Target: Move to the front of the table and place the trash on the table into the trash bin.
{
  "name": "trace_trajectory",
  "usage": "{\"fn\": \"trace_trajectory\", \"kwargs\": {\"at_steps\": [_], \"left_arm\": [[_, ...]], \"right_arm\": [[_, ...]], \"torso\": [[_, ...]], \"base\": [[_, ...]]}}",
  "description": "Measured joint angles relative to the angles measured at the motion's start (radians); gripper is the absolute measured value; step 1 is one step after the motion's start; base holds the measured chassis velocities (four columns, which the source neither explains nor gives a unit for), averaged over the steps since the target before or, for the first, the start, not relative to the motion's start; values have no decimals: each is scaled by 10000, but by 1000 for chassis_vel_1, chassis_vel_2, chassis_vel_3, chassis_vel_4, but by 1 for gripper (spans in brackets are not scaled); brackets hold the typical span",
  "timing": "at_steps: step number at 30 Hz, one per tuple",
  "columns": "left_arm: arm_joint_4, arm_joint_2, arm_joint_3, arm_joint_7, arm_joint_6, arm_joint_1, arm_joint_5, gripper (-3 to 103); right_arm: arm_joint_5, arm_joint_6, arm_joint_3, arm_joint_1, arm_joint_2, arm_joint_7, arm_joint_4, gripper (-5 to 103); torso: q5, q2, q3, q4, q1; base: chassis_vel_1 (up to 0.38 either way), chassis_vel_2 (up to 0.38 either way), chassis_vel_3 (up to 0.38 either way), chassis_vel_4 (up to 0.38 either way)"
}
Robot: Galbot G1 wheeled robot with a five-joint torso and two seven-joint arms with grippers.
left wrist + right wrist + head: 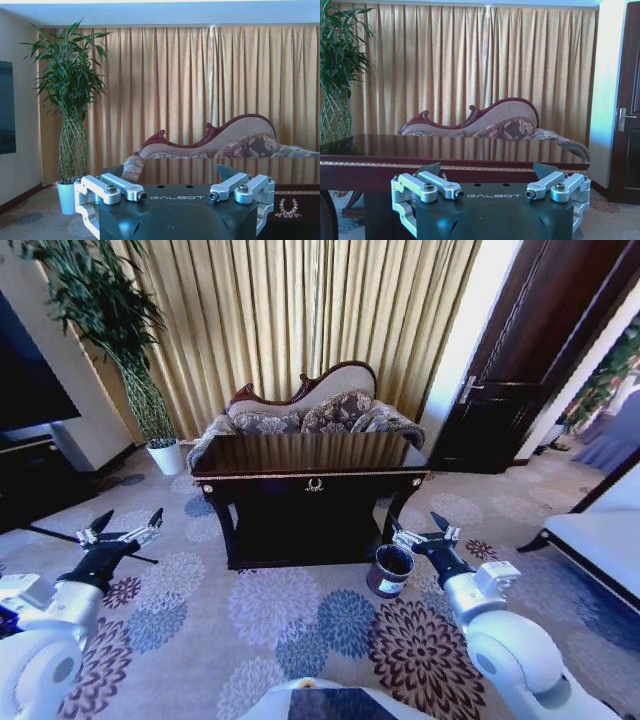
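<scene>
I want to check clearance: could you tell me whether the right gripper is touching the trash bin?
Apart. In the head view, carpet shows between the open right gripper and the trash bin.

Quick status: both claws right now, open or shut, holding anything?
Left claw: open, empty, held over the carpet left of the table.
Right claw: open, empty, just above the trash bin.

The word "GALBOT" stands in pale letters on the dark body of the left gripper and likewise on the right gripper.
</scene>
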Motion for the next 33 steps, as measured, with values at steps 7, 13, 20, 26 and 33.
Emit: {"fn": "trace_trajectory", "kwargs": {"at_steps": [7, 13, 20, 26, 33], "left_arm": [[6, -45, 35, 5, -1, 6, 6, 100], [7, -46, 86, 10, -2, -29, 12, 100], [64, -34, 90, 22, -2, -36, 13, 100], [83, 1, 92, 31, -5, -39, 12, 100], [114, 26, 91, 35, -9, -43, 11, 100]], "right_arm": [[-13, 8, -3, -25, 13, 3, -6, 100], [-13, 41, 2, -29, 24, 11, -40, 100], [-13, 52, 1, -28, 25, 14, -64, 100], [-13, 55, -1, -26, 21, 16, -75, 100], [-15, 58, -22, -29, 29, 17, -83, 100]], "torso": [[0, -2, 2, 0, 4], [2, -1, 1, -1, 2], [-3, -1, 1, 1, 2], [0, -1, 1, -1, 3], [0, -1, 1, 0, 2]], "base": [[142, -153, -145, 162], [174, -159, -193, 157], [158, -168, -171, 173], [152, -148, -166, 150], [153, -167, -136, 187]]}}
